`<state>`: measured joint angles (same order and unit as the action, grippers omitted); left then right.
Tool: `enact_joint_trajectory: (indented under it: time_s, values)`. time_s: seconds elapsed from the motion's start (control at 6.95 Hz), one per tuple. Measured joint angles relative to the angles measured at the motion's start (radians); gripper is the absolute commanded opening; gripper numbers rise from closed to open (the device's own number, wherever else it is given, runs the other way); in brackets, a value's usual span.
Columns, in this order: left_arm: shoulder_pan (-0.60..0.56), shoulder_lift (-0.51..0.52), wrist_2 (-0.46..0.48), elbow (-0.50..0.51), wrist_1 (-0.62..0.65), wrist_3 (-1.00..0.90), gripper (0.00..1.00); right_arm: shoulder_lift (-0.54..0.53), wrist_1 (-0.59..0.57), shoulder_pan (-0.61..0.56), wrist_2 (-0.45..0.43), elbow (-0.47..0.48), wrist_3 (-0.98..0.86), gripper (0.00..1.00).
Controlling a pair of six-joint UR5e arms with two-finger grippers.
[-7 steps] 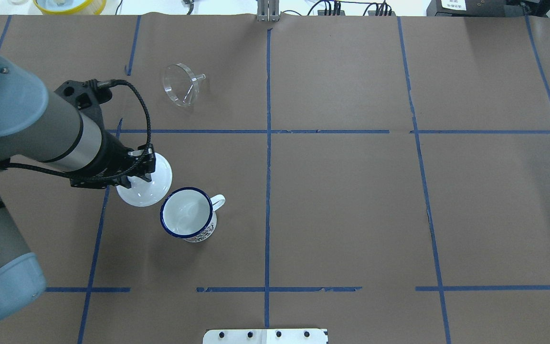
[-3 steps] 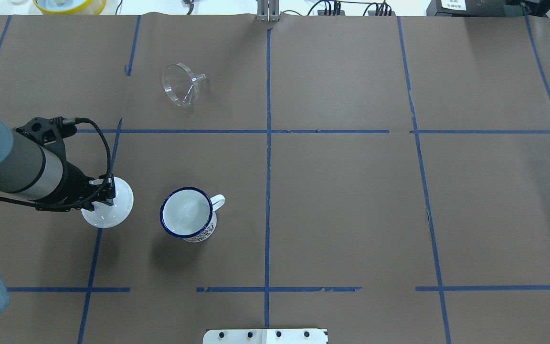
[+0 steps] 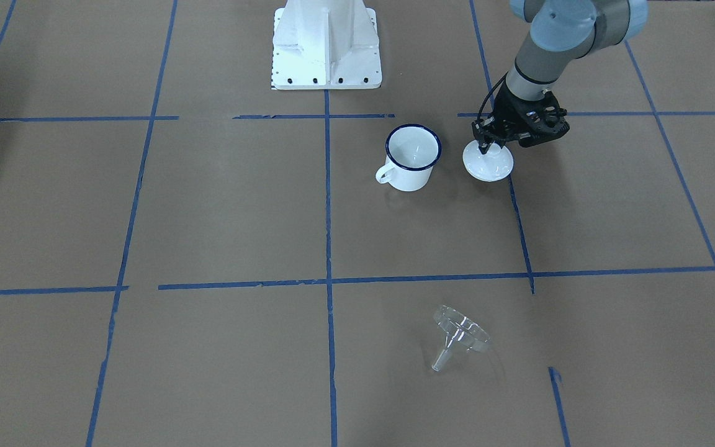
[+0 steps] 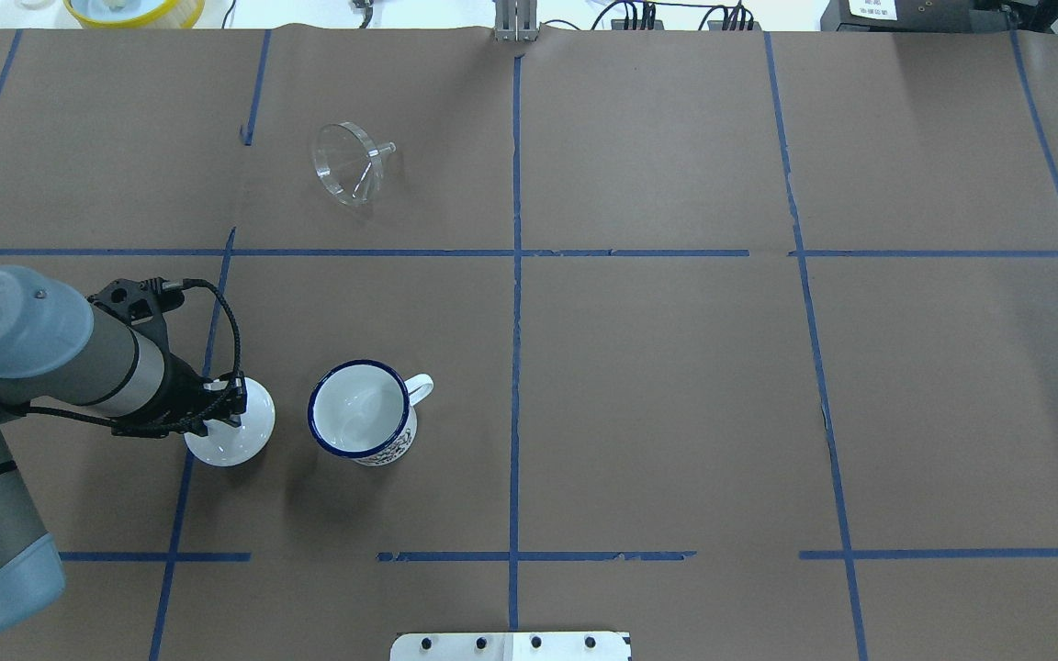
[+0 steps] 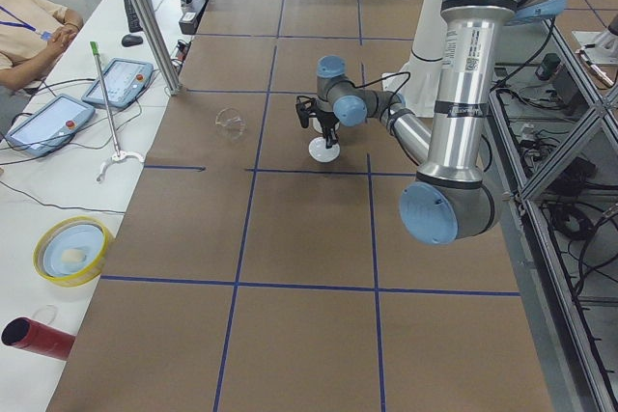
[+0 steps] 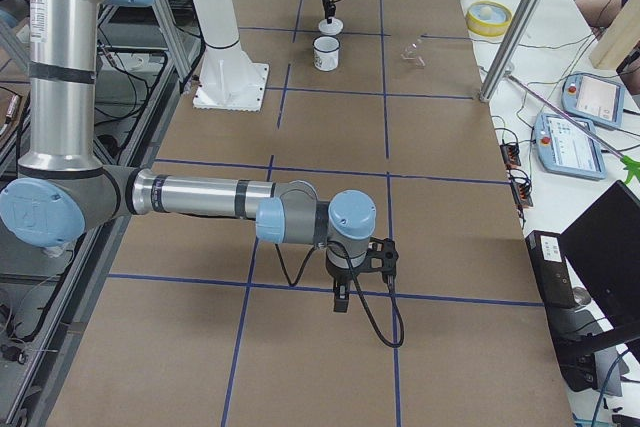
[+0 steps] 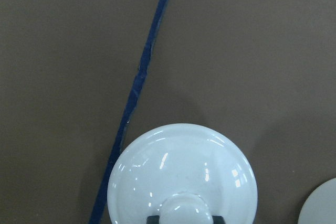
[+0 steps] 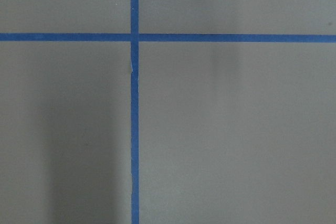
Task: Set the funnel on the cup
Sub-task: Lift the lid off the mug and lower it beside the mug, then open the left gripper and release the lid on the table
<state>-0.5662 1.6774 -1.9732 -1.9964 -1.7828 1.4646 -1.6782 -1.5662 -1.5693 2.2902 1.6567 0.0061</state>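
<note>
The funnel (image 4: pixel 350 165) lies tipped on the brown-papered bench (image 4: pixel 676 413), gridded with blue tape (image 4: pixel 515 367), well apart from the cup (image 4: pixel 362 410). The left fingers (image 4: pixel 233 401) pinch the knob of the lid (image 4: pixel 233 442); the right fingers (image 6: pixel 340 299) are wide open.

- cup (image 4: pixel 362 409) stands upright on the surface (image 4: pixel 676 386), handle to the robot's right
- lid (image 4: pixel 235 442) just left of it, not touching, left claw (image 4: pixel 228 408) over its knob
- funnel (image 4: pixel 348 165) way off beyond both, tipped on its side

Brown paper (image 4: pixel 676 413), gridded with blue tape (image 4: pixel 515 413), lies beside a cluttered white bench (image 5: pixel 58 190).
</note>
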Motion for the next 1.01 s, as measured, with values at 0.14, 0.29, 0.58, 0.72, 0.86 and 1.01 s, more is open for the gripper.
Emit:
enact_joint_trajectory:
  time_s: [0.14, 0.29, 0.58, 0.72, 0.86, 1.01]
  values:
    - [0.011, 0.0, 0.0, 0.024, -0.028, 0.008, 0.26, 0.0, 0.0, 0.0, 0.0, 0.0, 0.0, 1.0]
    - [0.015, -0.001, 0.0, 0.032, -0.039, 0.01, 0.99, 0.0, 0.0, 0.0, 0.0, 0.0, 0.0, 1.0]
    - [0.013, -0.001, -0.001, 0.029, -0.04, 0.01, 1.0, 0.0, 0.0, 0.0, 0.0, 0.0, 0.0, 1.0]
    - [0.009, -0.001, -0.001, 0.023, -0.038, 0.009, 1.0, 0.0, 0.0, 0.0, 0.0, 0.0, 0.0, 1.0]
    - [-0.004, -0.003, -0.001, -0.003, -0.025, 0.008, 1.0, 0.0, 0.0, 0.0, 0.0, 0.0, 0.0, 1.0]
    - [-0.038, 0.01, -0.001, -0.052, 0.027, 0.005, 1.0, 0.0, 0.0, 0.0, 0.0, 0.0, 0.0, 1.0]
